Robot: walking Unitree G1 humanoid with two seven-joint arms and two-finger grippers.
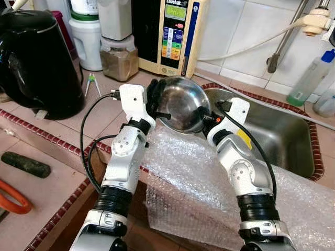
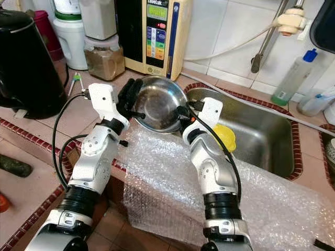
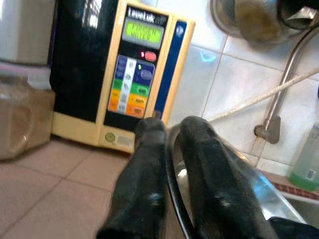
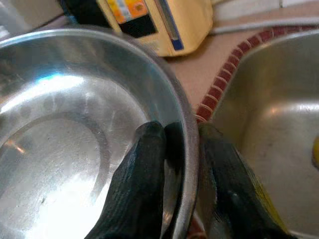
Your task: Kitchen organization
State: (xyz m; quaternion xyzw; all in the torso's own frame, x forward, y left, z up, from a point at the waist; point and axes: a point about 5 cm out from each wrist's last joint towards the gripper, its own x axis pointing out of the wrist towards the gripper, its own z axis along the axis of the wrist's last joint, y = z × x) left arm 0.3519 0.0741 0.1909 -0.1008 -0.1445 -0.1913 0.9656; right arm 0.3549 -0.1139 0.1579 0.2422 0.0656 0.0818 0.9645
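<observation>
Counter: tiled kitchen worktop (image 1: pixel 104 112), beige tiles with dark red mosaic edging, white wall tiles behind.
Sink: stainless basin (image 1: pixel 282 136) set into the counter on the robot's right; a yellow object (image 2: pixel 226 137) sits in it just behind the right arm.
Bubble wrap: clear sheet (image 1: pixel 183 178) draped over the counter's front edge, under the right forearm.
Kettle: black electric kettle (image 1: pixel 36 63) on the far left of the counter.
Water ionizer: cream and black unit (image 1: pixel 170 34) with lit green display and coloured buttons, against the wall behind the bowl.
Jar: clear container (image 1: pixel 119 57) with brown powder, between kettle and ionizer.
Bowl: stainless steel bowl (image 1: pixel 180 104), tilted with its hollow facing the camera, held off the counter beside the sink's left rim, between the two grippers.
Left gripper: (image 3: pixel 172 164) on the bowl's left edge, one black finger each side of the rim, clamped on it.
Right gripper: (image 4: pixel 182 164) on the bowl's right edge, one finger inside and one outside the rim, clamped on it.
Bottle: translucent, green liquid, blue cap (image 1: pixel 311 78), on the ledge right of the sink.
Tap hose: white hose (image 1: pixel 251 47) running along the wall to a fitting.
</observation>
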